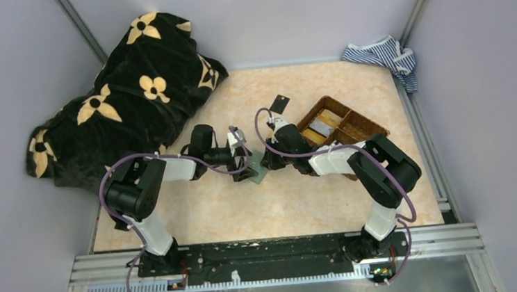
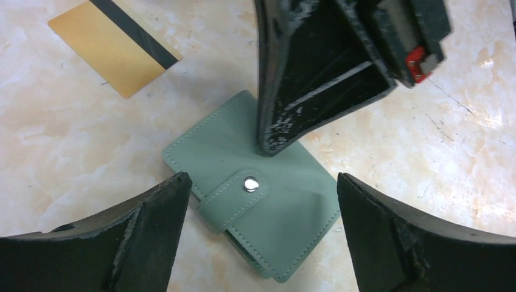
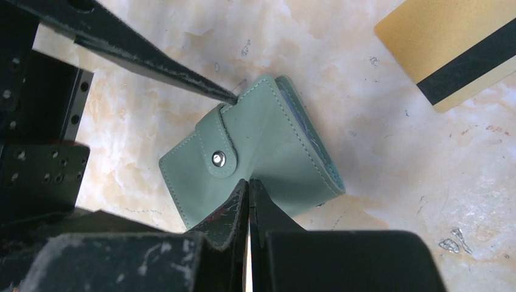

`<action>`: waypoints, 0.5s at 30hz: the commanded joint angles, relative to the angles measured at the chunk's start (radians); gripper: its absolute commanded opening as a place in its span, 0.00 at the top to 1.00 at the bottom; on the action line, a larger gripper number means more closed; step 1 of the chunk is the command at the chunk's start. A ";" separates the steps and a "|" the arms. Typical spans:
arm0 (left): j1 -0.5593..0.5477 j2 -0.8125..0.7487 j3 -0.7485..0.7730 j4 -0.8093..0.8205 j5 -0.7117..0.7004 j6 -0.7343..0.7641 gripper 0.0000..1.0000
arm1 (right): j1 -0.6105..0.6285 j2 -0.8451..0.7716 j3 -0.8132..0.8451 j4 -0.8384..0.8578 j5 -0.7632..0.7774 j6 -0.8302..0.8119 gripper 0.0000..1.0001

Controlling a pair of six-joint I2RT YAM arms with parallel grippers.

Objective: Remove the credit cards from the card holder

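The tabletop [image 1: 302, 202] is carrying one green wallet [image 2: 261, 194], one gold card [image 2: 112, 45] with a dark stripe, one black card [image 1: 279, 104], one brown basket [image 1: 366, 119], one black flowered blanket [image 1: 123, 94] and one striped cloth [image 1: 381, 56], while the basket's contents are showing too small to count.

- You have bright, even light from above; shadows on the table [image 1: 198, 213] are soft.
- Your wrist views are sharp; the snap on the card holder [image 2: 286, 213] glints faintly.
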 commanded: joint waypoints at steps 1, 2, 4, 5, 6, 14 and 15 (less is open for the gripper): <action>0.018 0.055 0.063 -0.066 0.050 -0.003 0.08 | 0.000 -0.052 -0.025 -0.035 0.021 -0.009 1.00; 0.018 0.064 0.066 -0.068 0.040 -0.013 0.12 | 0.000 -0.053 -0.026 -0.036 0.024 -0.008 1.00; 0.018 0.077 0.066 -0.052 -0.004 -0.042 0.19 | 0.000 -0.056 -0.028 -0.036 0.025 -0.009 1.00; 0.017 0.082 0.064 -0.043 -0.027 -0.053 0.24 | -0.001 -0.057 -0.028 -0.036 0.025 -0.008 1.00; 0.015 0.086 0.061 -0.037 -0.054 -0.072 0.29 | -0.001 -0.056 -0.028 -0.036 0.025 -0.009 1.00; -0.038 -0.011 -0.024 0.024 -0.328 -0.190 0.42 | -0.001 -0.048 -0.025 -0.029 0.021 -0.016 1.00; -0.046 -0.022 -0.034 0.024 -0.362 -0.204 0.42 | -0.001 -0.046 -0.024 -0.026 0.018 -0.016 1.00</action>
